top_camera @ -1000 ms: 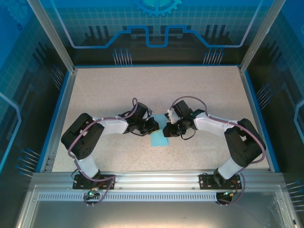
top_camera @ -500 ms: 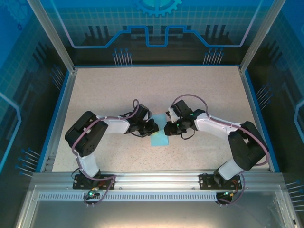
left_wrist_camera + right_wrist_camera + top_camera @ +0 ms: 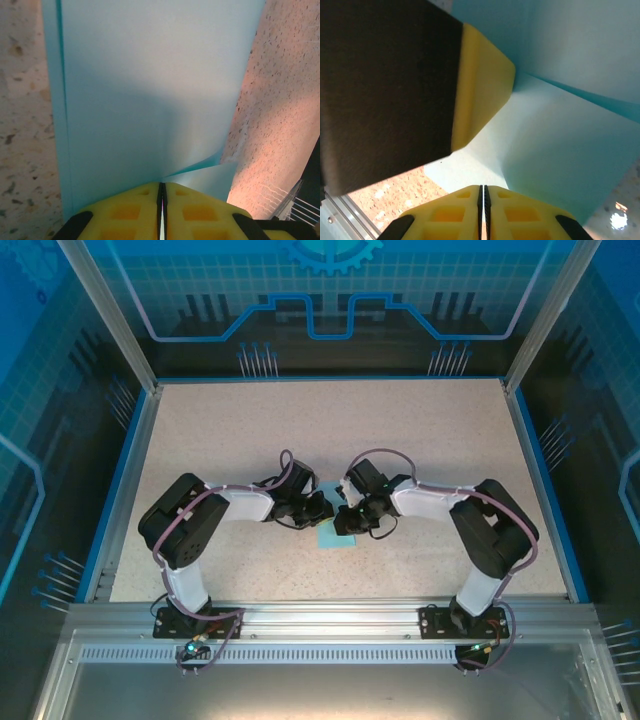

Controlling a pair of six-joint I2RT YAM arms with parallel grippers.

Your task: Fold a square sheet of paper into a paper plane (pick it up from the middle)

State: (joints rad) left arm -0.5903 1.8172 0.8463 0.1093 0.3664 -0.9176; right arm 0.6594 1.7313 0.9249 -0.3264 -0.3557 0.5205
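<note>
Sits further left than before: right gripper (image 3: 481, 187), fingers together on blue sheet (image 3: 150, 90) | left gripper (image 3: 161, 184) fingers together, pressing it down at the flap's edge | sheet between both, middle of table (image 3: 250, 430) | thin, limp, easily creased; take by an edge, lightly

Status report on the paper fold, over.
Left gripper shut, pressing on the light-blue paper sheet. Right gripper shut on it too. Sheet partly folded, on the table. Nothing blocking.
</note>
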